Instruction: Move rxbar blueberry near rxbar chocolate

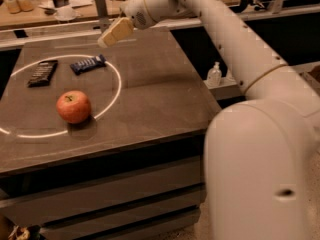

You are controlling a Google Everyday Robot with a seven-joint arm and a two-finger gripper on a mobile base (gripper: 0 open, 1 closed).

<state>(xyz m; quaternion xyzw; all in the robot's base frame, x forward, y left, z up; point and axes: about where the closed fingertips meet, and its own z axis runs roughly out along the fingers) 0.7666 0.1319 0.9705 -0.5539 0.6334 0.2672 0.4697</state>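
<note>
While tan gripper [115,32] hovers just beyond flat dark-blue-wrapped rxbar blueberry [88,64], its state we cannot tell; we judge bar light, slick, semi-stiff: pinch across short width, mid-length

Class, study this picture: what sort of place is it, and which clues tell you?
Probably a robotics lab: a robot arm holds its tool above a table reflecting a white ring of light, and a cluttered workbench stands behind.
</note>
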